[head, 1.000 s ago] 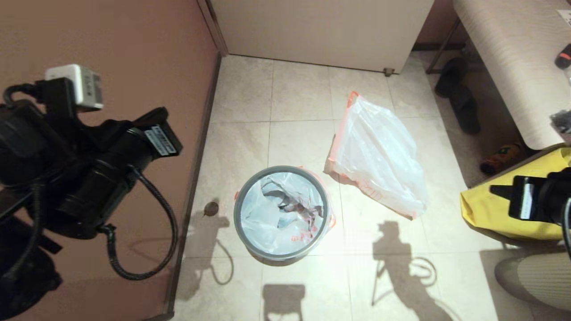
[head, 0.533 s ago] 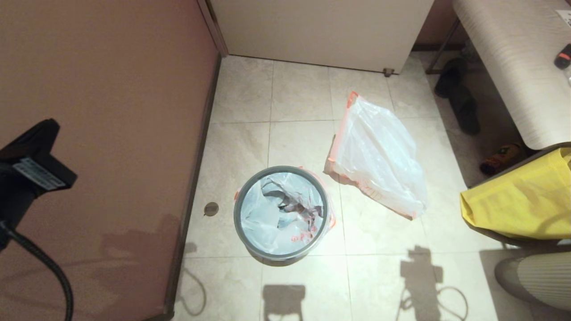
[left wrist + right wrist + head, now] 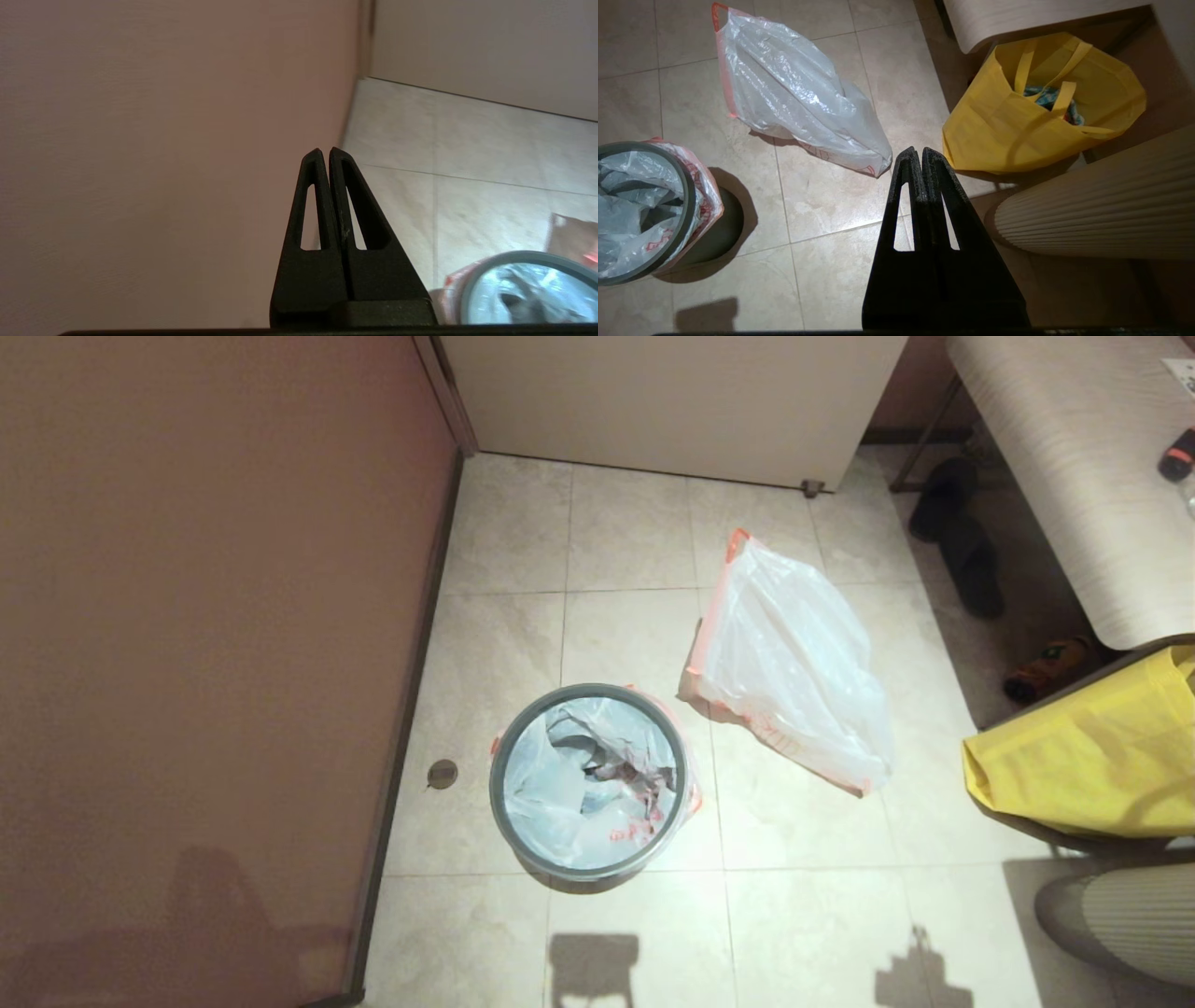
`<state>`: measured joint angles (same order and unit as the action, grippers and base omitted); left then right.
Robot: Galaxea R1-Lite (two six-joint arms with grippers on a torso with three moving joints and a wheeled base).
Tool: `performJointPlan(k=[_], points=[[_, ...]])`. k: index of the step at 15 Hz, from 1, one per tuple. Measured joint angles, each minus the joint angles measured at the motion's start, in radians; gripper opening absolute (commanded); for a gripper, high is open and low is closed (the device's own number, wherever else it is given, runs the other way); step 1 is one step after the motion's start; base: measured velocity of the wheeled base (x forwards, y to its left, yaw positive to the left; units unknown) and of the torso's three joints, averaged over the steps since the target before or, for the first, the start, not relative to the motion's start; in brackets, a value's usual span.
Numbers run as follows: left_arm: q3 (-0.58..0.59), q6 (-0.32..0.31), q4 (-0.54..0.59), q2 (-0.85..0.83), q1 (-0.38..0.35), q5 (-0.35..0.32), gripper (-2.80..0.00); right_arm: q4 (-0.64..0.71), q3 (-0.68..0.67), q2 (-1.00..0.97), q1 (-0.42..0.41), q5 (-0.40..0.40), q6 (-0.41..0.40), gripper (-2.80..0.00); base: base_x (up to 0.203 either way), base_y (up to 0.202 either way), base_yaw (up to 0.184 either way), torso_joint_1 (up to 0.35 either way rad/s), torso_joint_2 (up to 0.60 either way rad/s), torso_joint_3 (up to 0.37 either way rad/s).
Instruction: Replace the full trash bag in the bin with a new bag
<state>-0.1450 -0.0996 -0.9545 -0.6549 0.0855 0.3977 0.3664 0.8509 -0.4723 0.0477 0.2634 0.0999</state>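
Note:
The bin (image 3: 495,775), grey with a grey hoop as rim, stands on the tiled floor near the left wall. The new bag (image 3: 560,803) lines it, thin and white with orange-red print, its hem folded out over the rim (image 3: 689,196). The full trash bag (image 3: 794,663) lies on the floor to the bin's far right, bulky and translucent with a pink-orange hem. Neither arm shows in the head view. My left gripper (image 3: 325,150) is shut and empty, up beside the pink wall, the bin (image 3: 514,255) below it. My right gripper (image 3: 918,149) is shut and empty, above the floor between the full trash bag (image 3: 794,98) and a yellow bag.
A yellow fabric bag (image 3: 1092,775) stands at the right under a pale bench (image 3: 1074,476). A ribbed cream cylinder (image 3: 1120,915) sits at the near right. Dark shoes (image 3: 962,537) lie beyond the bench leg. A pink wall (image 3: 187,616) closes the left, a white cabinet (image 3: 672,401) the back.
Both arms have drawn back out of the head view, the left one off the left edge and the right one off the right edge. Bin and bags have not moved.

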Motion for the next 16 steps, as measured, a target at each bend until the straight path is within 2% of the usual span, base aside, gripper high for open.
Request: performJointPlan(k=[3,6,9,12,14,16], points=[[0.018,0.000,0.111,0.163,-0.082,-0.003,-2.80,0.049,0.001,0.090,-0.027,-0.011,-0.057,-2.80,0.000,0.000,0.000,0.000,0.00,0.000],[0.041,0.033,0.279,0.310,-0.118,-0.042,-2.80,0.112,-0.013,0.163,-0.032,-0.026,-0.083,-2.80,0.000,0.000,0.000,0.000,0.00,0.000],[0.069,0.041,0.415,0.407,-0.120,-0.115,-2.80,0.185,-0.036,0.213,-0.033,-0.082,-0.081,-2.80,0.000,0.000,0.000,0.000,0.00,0.000],[0.114,0.043,0.480,0.487,-0.105,-0.222,-2.80,0.228,-0.098,0.259,-0.031,-0.136,-0.086,-2.80,0.000,0.000,0.000,0.000,0.00,0.000],[0.127,0.039,0.596,0.561,-0.099,-0.303,-2.80,0.233,-0.137,0.292,-0.029,-0.196,-0.098,-2.80,0.000,0.000,0.000,0.000,0.00,0.000],[0.140,0.003,0.710,0.615,-0.096,-0.345,-2.80,0.217,-0.176,0.316,-0.030,-0.234,-0.110,-2.80,0.000,0.000,0.000,0.000,0.00,0.000]])
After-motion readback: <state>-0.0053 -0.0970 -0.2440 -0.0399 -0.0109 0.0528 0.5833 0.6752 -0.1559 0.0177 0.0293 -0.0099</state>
